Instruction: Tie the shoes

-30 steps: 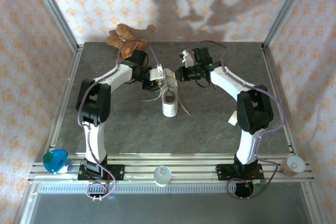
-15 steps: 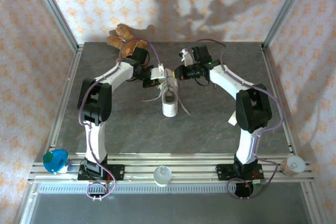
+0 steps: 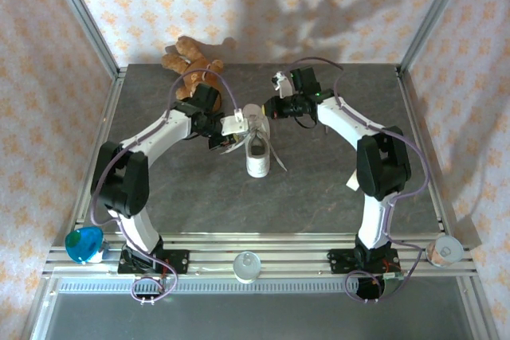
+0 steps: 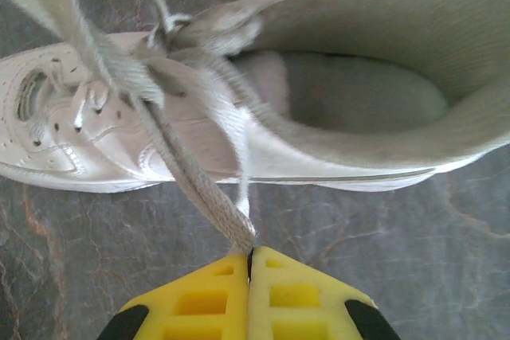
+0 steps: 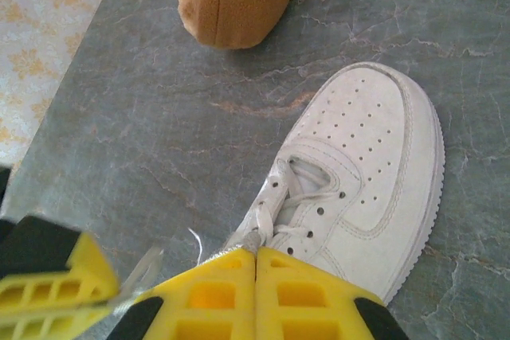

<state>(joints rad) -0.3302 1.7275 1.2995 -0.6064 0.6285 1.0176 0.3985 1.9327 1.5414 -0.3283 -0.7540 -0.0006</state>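
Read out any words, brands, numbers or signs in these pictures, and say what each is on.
No readable text.
White sneaker and laces: no logo or lettering shows.
Yellow fingers: unmarked.
Small white tag beside the right arm: too small to read.

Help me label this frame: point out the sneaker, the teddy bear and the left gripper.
sneaker (image 5: 374, 141), right wrist view, perforated toe cap.
teddy bear (image 3: 187, 60), top external view, brown body.
left gripper (image 4: 249, 260), left wrist view, where shut fingertips meet.
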